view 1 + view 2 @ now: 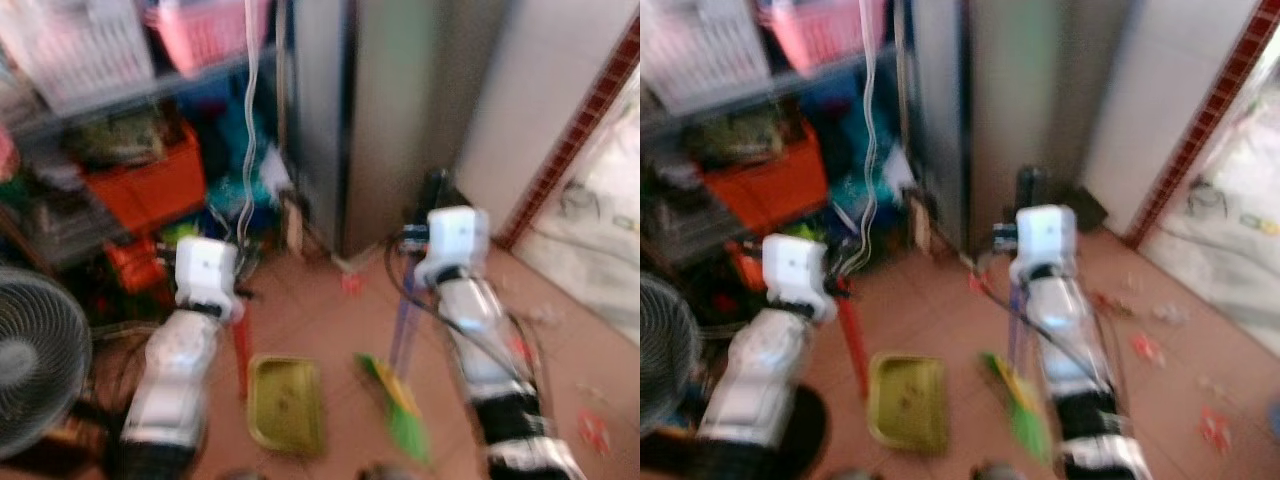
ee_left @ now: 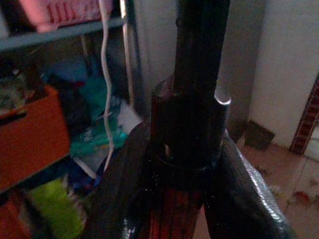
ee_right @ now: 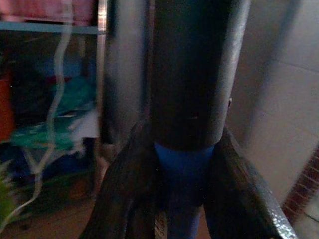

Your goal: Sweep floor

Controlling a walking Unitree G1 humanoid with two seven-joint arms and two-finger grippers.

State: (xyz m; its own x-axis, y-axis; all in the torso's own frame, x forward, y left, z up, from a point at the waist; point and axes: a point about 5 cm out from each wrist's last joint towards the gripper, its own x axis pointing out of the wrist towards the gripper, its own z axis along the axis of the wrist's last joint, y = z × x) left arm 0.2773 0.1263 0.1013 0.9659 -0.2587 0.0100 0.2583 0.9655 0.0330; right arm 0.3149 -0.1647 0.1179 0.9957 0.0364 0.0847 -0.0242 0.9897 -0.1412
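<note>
The broom [image 1: 400, 395] stands on the tiled floor [image 1: 320, 320] in front of the robot, its green and yellow bristle head down on the tiles and its blue handle [image 1: 403, 320] rising toward the right arm. The right gripper [image 3: 182, 194] is clamped on that handle: in the right wrist view the two black fingers [image 3: 124, 194] press against either side of the blue shaft, with a dark grip section of the handle above them.

Just beside the broom head, toward the robot's left, lies the olive-green dustpan [image 1: 285, 403], flat on the floor with its tray open upward. Its red handle [image 1: 241, 355] stands up from the tray's left side to the left arm. The left gripper [image 2: 182, 199] is closed around this handle; the left wrist view shows the fingers [image 2: 249, 194] hugging the red shaft below a dark collar.

Small bits of reddish litter [image 1: 595, 430] lie scattered on the tiles off to the right, and one more scrap [image 1: 351, 284] sits near the foot of the grey cabinet [image 1: 380, 120] straight ahead. A white cord [image 1: 247, 110] hangs down beside that cabinet. To the left stands a shelf rack [image 1: 120, 100] crowded with an orange crate [image 1: 150, 185] and a pink basket [image 1: 205, 30]. A fan [image 1: 35, 360] stands by the left edge of the floor area. The head views are blurred.
</note>
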